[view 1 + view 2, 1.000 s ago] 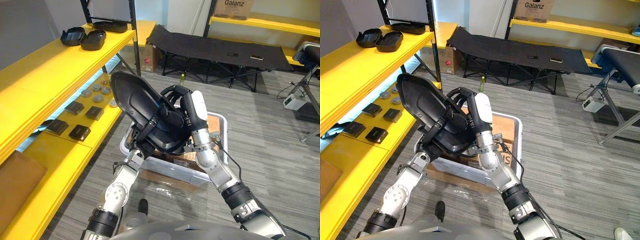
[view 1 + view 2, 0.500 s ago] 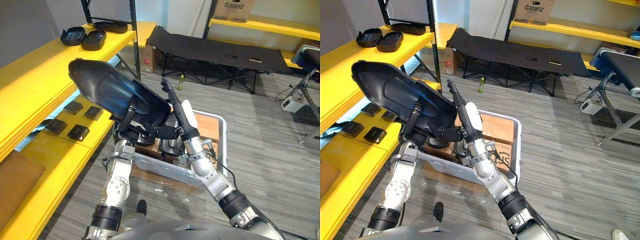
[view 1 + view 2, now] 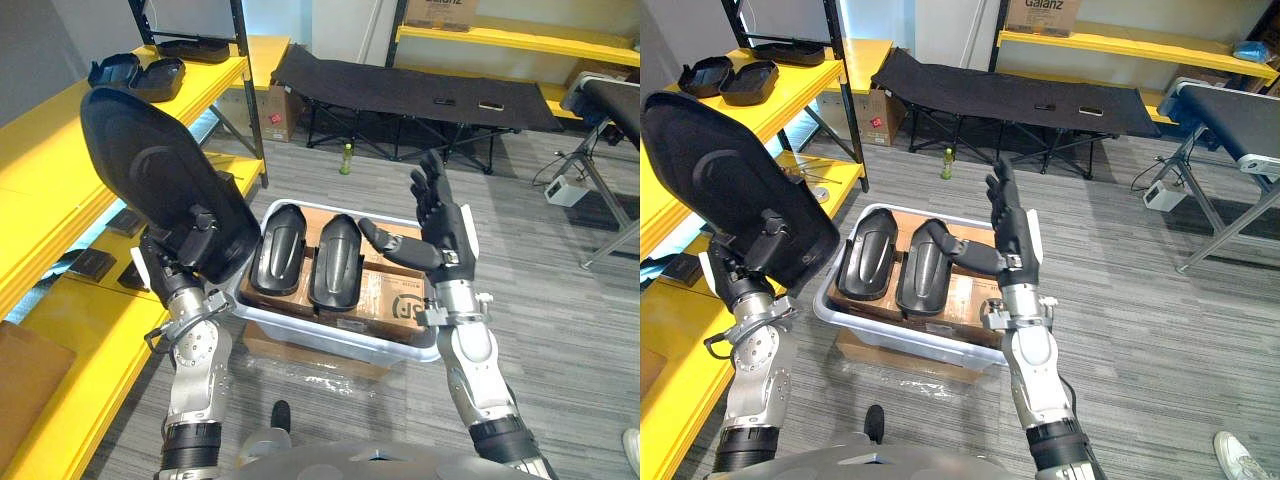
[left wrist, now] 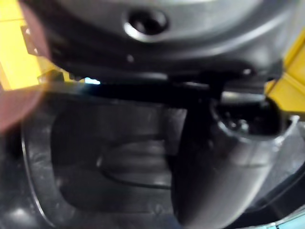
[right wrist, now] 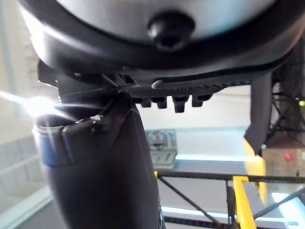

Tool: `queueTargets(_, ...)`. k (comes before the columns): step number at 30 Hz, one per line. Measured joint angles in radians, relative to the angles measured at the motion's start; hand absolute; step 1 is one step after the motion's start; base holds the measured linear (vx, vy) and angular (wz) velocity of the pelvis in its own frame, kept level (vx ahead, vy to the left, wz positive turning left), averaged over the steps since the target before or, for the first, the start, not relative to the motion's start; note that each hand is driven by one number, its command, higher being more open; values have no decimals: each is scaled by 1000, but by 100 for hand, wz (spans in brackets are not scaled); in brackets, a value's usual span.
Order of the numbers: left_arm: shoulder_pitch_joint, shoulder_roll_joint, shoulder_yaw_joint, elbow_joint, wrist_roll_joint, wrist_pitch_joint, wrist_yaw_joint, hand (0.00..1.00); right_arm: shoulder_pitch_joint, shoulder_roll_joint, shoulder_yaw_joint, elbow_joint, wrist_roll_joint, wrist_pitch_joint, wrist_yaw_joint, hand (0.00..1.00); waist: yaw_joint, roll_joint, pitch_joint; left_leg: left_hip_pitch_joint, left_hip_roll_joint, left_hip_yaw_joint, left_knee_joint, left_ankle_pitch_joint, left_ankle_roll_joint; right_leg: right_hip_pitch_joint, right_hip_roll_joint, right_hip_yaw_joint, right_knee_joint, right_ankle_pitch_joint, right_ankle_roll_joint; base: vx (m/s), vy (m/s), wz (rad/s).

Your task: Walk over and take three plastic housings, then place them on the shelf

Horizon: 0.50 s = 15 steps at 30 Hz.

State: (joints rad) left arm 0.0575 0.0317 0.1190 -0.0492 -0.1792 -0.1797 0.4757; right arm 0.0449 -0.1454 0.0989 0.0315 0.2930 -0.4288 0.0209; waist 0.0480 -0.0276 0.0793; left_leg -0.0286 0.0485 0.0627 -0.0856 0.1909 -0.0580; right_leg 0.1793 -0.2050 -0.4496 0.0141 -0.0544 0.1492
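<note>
Gripping side: left hand, fingers curled round lower end of large black plastic housing
Housing axis: near upright, top leaning toward yellow shelf
Other side: right hand, fingers straight, empty, over white plastic bin

On your left is the yellow metal shelf, with the clear plastic bin beside it. Two black plastic housings lie side by side inside, and a third housing is held near upright in your left hand between bin and shelf.

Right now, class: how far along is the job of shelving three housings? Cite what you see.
Done: one housing is out of the bin. In hand: the left hand grips it, raised beside the shelf; the right hand is open. Left: setting it down, then the two housings in the bin.
</note>
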Motion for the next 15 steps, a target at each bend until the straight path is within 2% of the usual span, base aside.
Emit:
queueTargets(6, 50, -25, 45, -16, 12, -33, -22, 0, 75, 60, -91, 10, 69, 83, 39, 100, -17, -1, 1, 1, 8, 41, 0, -13, -2, -25, -1, 42, 2, 1, 0, 28, -19, -21)
queueTargets(8, 110, -25, 65, -41, -27, -37, -71, 0, 120, 71, -144, 40, 67, 128, 38, 100, -30, -1, 1, 8, 16, 73, 0, -21, -3, -41, 0, 78, 1, 7, -3, 29, -29, -45)
queueTargets(11, 143, -26, 81, -41, -65, -42, -154, 0, 145, 71, -193, 97, 65, 171, 40, 100, -37, -1, 1, 22, 17, 93, 0, -31, -5, -41, -1, 100, 0, 8, -4, 10, -16, -24)
queueTargets(15, 162, -26, 90, -42, -92, -45, -244, 0, 169, 71, -203, 120, 66, 182, 40, 100, -51, 1, 2, 29, 18, 102, 0, -36, -7, -41, -1, 109, -2, 8, -4, -7, -11, -9)
